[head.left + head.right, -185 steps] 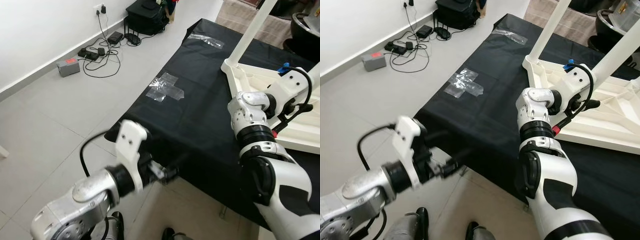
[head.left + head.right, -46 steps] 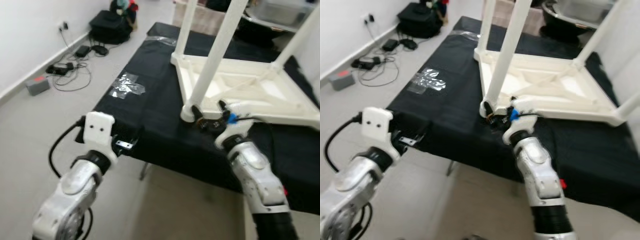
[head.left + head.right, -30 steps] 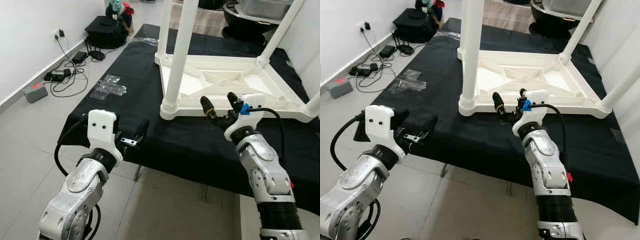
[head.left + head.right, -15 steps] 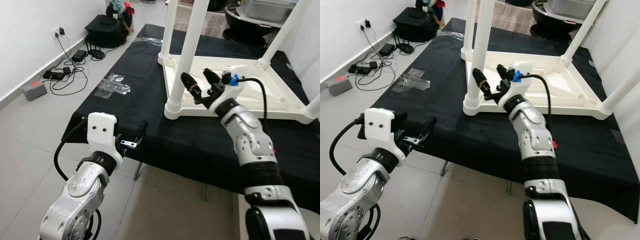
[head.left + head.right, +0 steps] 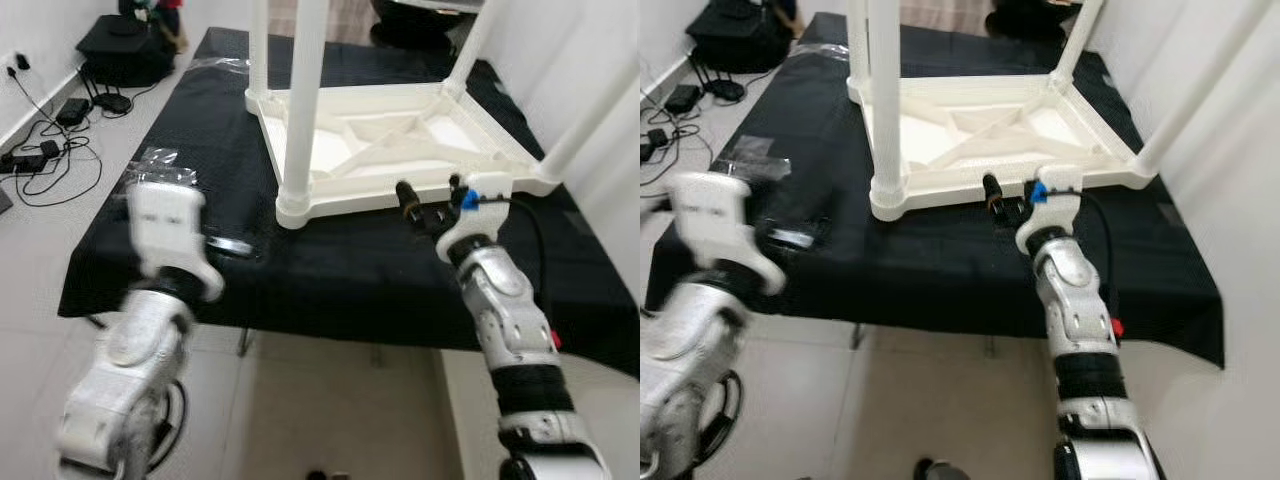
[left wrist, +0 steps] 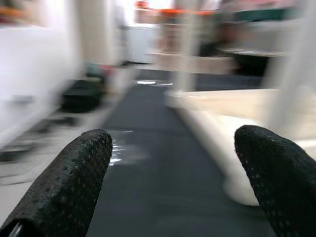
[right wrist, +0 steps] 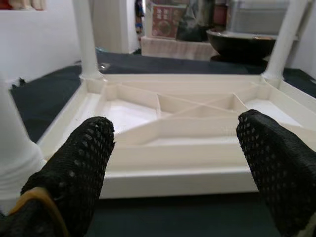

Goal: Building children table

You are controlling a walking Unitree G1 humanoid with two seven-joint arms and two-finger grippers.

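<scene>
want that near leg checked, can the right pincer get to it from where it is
Probably yes: the open right pincer sits at the upturned white plastic table's near rim, with only that rim between it and the leg.

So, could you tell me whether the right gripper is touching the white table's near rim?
Apart. In the right wrist view the right gripper is open, and the white table's near rim lies beyond and between its fingers, with black cloth showing in front.

black-draped bench, upturned white table, clear tape
</scene>
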